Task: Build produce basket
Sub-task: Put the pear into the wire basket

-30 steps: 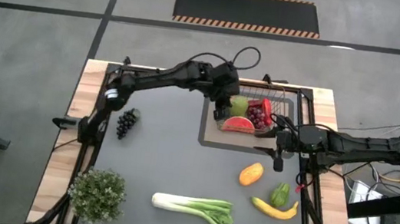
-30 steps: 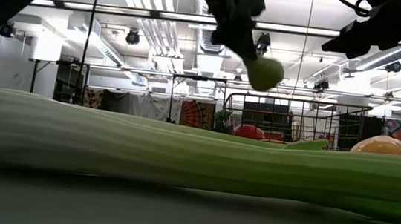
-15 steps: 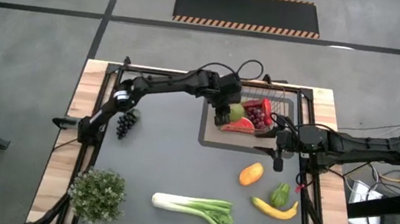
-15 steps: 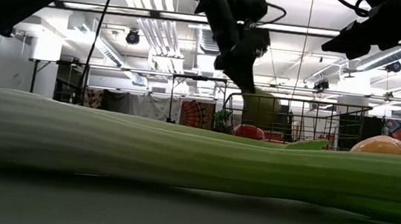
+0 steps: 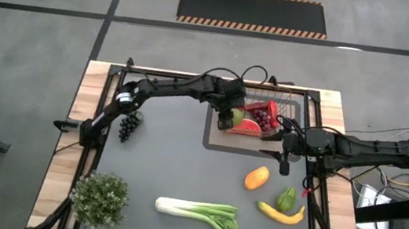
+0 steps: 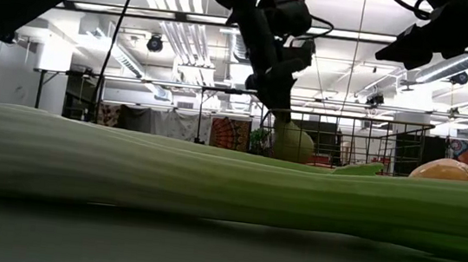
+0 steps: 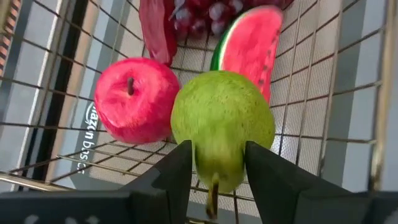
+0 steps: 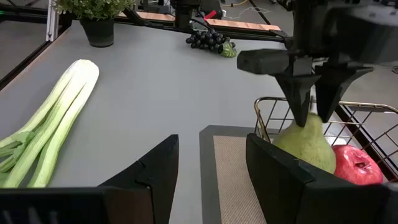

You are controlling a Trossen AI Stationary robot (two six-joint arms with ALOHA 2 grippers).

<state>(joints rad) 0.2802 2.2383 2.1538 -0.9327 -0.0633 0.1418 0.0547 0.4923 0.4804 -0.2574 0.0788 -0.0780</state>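
My left gripper (image 5: 228,118) is opening around a green pear (image 7: 221,118) inside the wire-mesh basket (image 5: 295,103), at its near left corner. A red apple (image 7: 135,101), a watermelon slice (image 7: 249,43), purple grapes (image 7: 205,9) and a red chilli (image 7: 158,28) lie in the basket beside the pear. My right gripper (image 5: 284,166) is open and empty, just off the basket's near right corner. Its wrist view shows the pear (image 8: 305,146) and the left gripper (image 8: 311,102) above it. My left gripper has the pear's narrow stem end (image 7: 214,177) between its two fingers (image 7: 180,168), coming from above and pointing down. The pear is upright below the fingers, round end down, inside the basket (image 6: 338,138). Whether its underside touches the basket floor, I cannot tell.
On the table outside the basket lie a bunch of grapes (image 5: 129,125) at the left, a mango (image 5: 257,177), a green pepper (image 5: 286,198), a banana (image 5: 280,214) and a long leek (image 5: 200,211) near the front. A potted plant (image 5: 100,198) stands at the near left.
My left gripper has gone down with the pear, a little toward the table's near left. The pear has come from above the basket's rim to down among the fruit inside. The gripper has begun to open around it. My right arm has kept still.
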